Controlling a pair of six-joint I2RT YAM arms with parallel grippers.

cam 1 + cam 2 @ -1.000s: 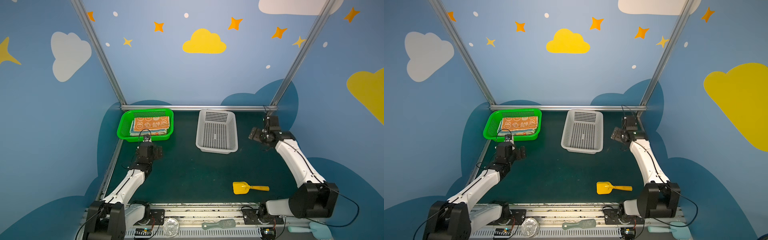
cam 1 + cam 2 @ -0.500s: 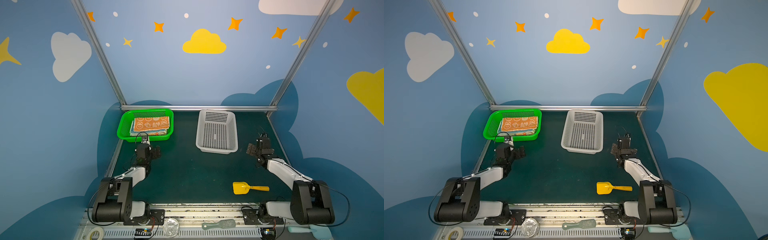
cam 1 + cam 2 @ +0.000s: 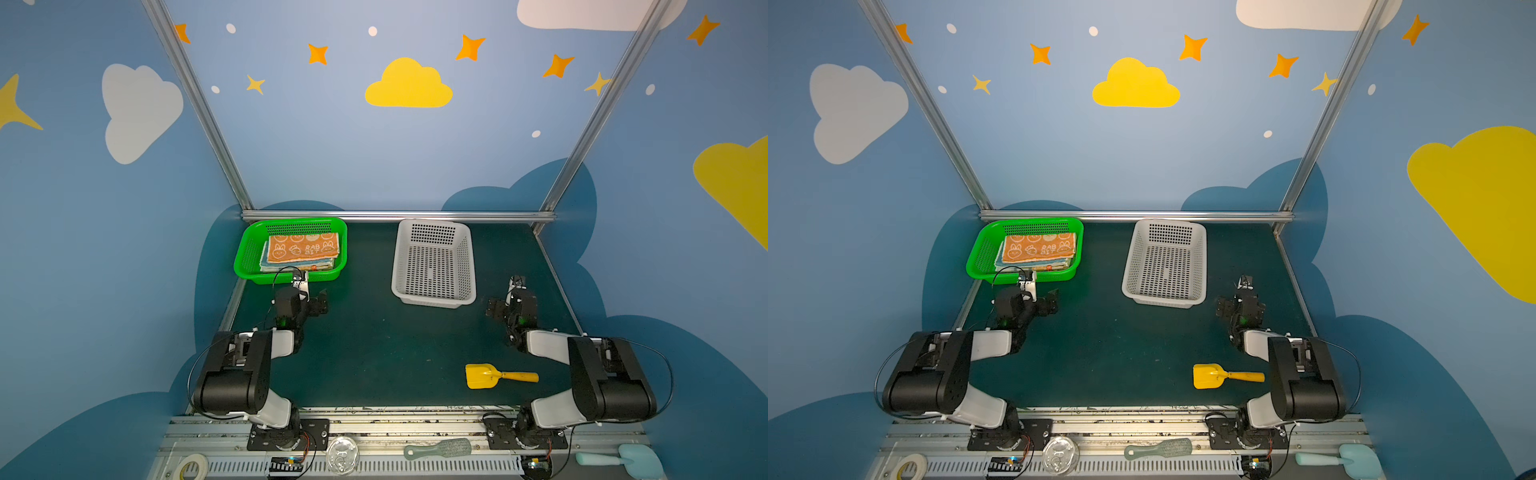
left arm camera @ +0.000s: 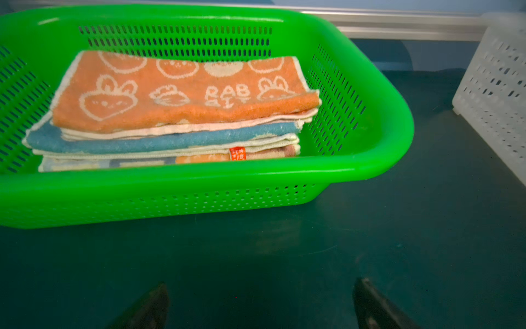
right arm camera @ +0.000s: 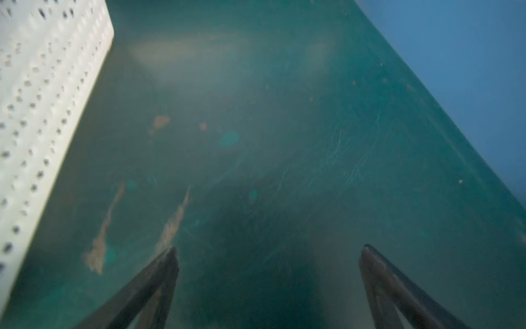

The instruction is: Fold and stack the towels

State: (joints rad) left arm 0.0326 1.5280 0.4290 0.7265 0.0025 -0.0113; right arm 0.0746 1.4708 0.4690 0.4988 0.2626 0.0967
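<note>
Noted towels (image 4: 182,94) stacked folded in basket (image 4: 199,175) ahead of wide, empty left gripper (image 4: 262,283); right gripper (image 5: 269,247) same. Judged complete.

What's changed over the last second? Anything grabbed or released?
Both arms folded down toward their bases. The right end effector dropped from the back right corner to low beside the white basket. The left end effector sank low in front of the green basket. Both are open and empty; nothing was taken or released. The towels, baskets and yellow scoop stayed put.
</note>
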